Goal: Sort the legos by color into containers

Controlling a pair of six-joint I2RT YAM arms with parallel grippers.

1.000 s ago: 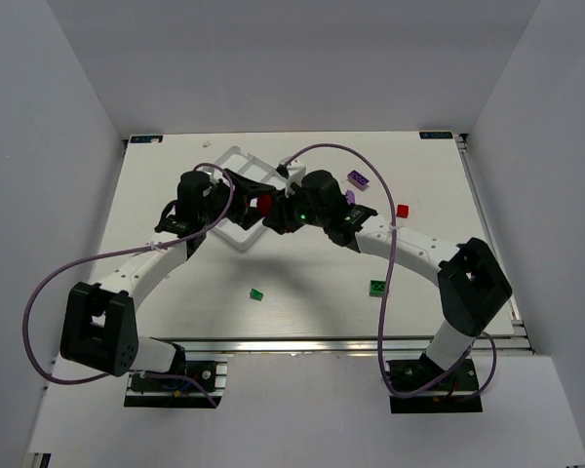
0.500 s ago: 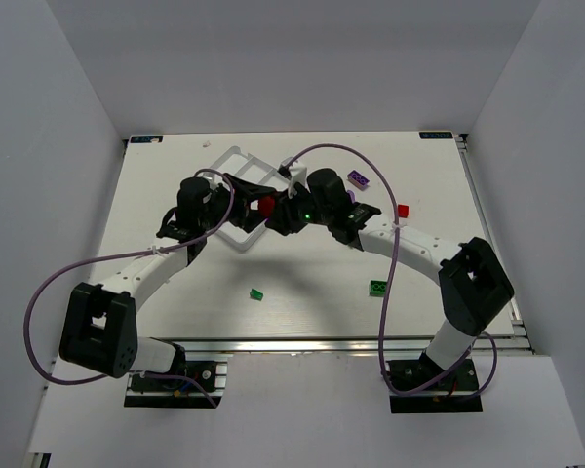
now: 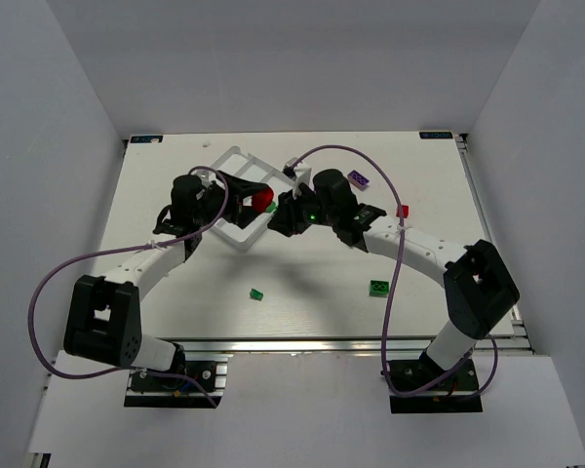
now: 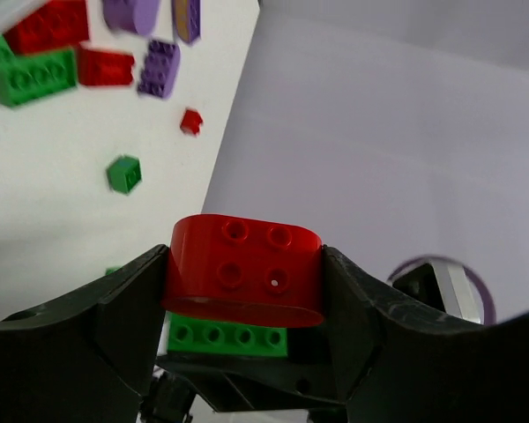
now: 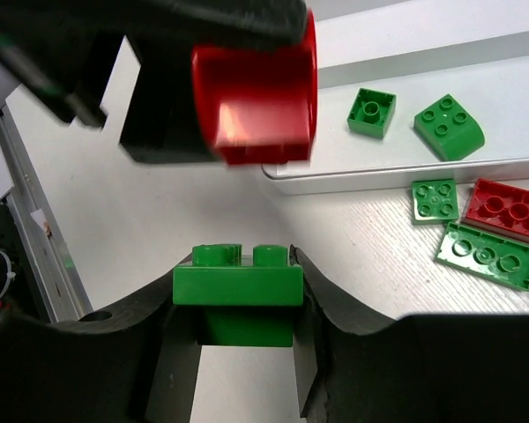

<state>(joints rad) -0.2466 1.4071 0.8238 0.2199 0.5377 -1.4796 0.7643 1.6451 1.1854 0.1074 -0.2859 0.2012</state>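
1. Left gripper (image 4: pixel 245 284): spread fairly wide, both fingers (image 4: pixel 128 308) pressed against the two ends of a red rounded lego (image 4: pixel 243 256). Stud face turned toward the wrist camera, lifted clear of the table (image 3: pixel 302 292).
2. Right gripper (image 5: pixel 238 308): roughly half spread, clamped on the sides of a green lego (image 5: pixel 238 284). Studs up, seated between the fingertips.
3. From the right wrist: red rounded lego hanging just ahead of and above the right gripper's fingertips, near the green lego but apart from it.
4. From the left wrist: green lego directly beneath the left gripper's load; cannot tell whether touching or not.
5. From above: grippers almost tip to tip, meeting over the right-hand part of the white tray (image 3: pixel 236 152).
6. Ahead and to the right of the right gripper, inside one tray compartment: a small square green brick (image 5: pixel 371 112) and a rounded green brick (image 5: pixel 449 126), side by side, not touching.
7. To the right of the right gripper, on the table just outside the tray wall: a green four-stud brick (image 5: pixel 435 198), a red flat brick (image 5: pixel 510 205) and a green flat brick (image 5: pixel 489 254), close together.
8. Far ahead of the left gripper, on the table: a purple studded brick (image 4: pixel 159 66) and a purple rounded piece (image 4: pixel 132 13).
9. Behind the right gripper, beside its forearm: a small red brick (image 3: pixel 403 211) and a green square brick (image 3: pixel 378 288), well apart.
10. Behind both grippers, toward the arm bases: a tiny green brick (image 3: pixel 256 292), alone on the table.
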